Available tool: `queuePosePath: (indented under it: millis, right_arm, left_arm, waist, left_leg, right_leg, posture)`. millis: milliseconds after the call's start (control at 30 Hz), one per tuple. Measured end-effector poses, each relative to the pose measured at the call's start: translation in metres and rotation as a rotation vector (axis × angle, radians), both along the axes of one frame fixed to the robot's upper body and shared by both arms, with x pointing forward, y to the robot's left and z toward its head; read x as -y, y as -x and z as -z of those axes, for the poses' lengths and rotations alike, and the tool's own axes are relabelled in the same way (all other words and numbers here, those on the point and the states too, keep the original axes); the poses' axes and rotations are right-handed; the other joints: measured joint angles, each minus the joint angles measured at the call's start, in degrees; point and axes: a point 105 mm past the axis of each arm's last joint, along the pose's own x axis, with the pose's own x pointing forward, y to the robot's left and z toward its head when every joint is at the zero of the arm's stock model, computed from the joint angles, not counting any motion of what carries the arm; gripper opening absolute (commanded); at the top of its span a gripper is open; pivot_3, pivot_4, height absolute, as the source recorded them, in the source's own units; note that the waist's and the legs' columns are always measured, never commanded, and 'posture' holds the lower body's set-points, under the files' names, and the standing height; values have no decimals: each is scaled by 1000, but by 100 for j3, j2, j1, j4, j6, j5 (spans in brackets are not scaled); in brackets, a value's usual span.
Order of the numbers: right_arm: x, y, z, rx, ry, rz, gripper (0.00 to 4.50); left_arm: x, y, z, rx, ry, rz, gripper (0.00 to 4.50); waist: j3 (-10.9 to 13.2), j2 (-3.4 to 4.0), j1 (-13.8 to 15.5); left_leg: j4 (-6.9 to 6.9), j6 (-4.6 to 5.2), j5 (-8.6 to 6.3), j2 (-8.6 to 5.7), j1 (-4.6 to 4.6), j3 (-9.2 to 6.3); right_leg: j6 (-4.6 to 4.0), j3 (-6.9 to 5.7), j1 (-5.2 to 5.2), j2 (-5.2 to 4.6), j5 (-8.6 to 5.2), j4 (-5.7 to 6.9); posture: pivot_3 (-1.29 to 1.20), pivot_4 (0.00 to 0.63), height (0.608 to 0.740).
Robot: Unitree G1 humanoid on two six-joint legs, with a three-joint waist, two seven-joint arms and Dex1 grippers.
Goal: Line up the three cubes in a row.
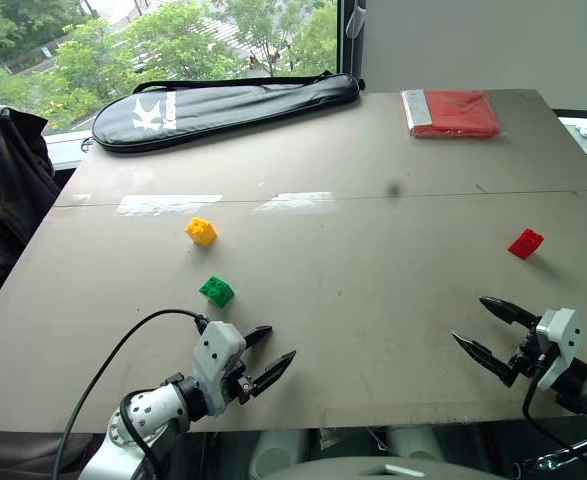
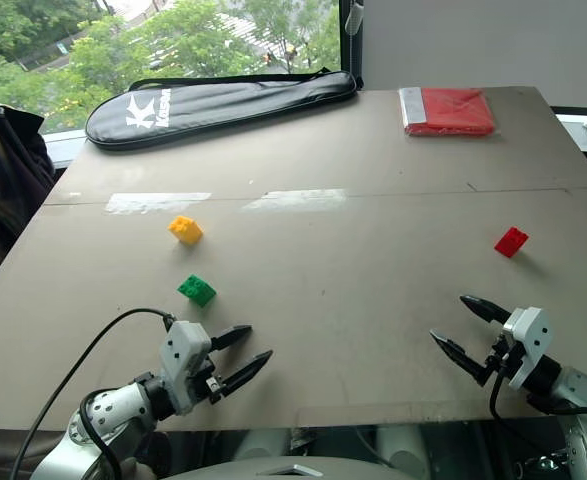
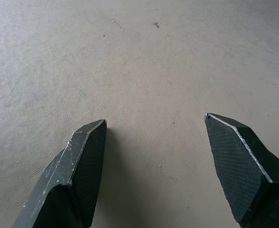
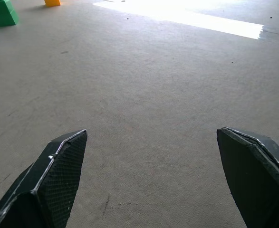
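Both grippers sat low over the near edge of the grey surface (image 1: 373,300), neither holding anything. Left gripper (image 1: 271,352) was at the near left, pointed forward and toward the right, jaws parted with bare surface between the fingertips (image 3: 89,142) in its wrist view. Right gripper (image 1: 485,332) was at the near right, pointed forward and toward the left, jaws spread wide and empty; its wrist view showed only bare surface between the fingertips (image 4: 65,156). Cubes were not lined up. Yellow cube (image 1: 201,231) sat left of centre, mid-depth on the surface. Green cube (image 1: 216,291) sat just nearer than the yellow one, slightly to its right, close to it but not touching. Green was the closest cube to the left gripper, lying beyond it and a bit to its left, clear of the fingers. Red cube (image 1: 525,243) sat well apart from the other two, far over on the right side, roughly level in depth with the yellow, beyond the right gripper and clear of it. At the far edge: a black zipped racket bag (image 1: 223,105) lay across the far left, and a flat red folded packet (image 1: 451,112) lay at the far right. A dark plaid garment (image 1: 3,180) hung off the left side of the surface.
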Motion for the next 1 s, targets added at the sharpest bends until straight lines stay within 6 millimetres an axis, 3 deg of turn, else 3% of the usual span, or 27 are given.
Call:
queuePosePath:
  millis: [833, 1000]
  right_arm:
    - [8, -6, 7, -14, 23, 55, 4500]
    - [19, -11, 7, -14, 12, 109, 4500]
  left_arm:
    - [2, -10, 2, 36, 8, 62, 3359]
    - [6, -13, -2, 29, -10, 94, 3359]
  waist:
    - [-4, 6, 3]
    - [-2, 4, -3]
  left_leg:
    - [4, 1, 1, -1, 3, 0]
    - [5, 1, 1, -2, 3, 5]
  right_leg:
    - [0, -6, 1, 2, 4, 5]
    - [-2, -8, 1, 4, 6, 5]
  posture:
    - [0, 150, 701]
    - [0, 150, 701]
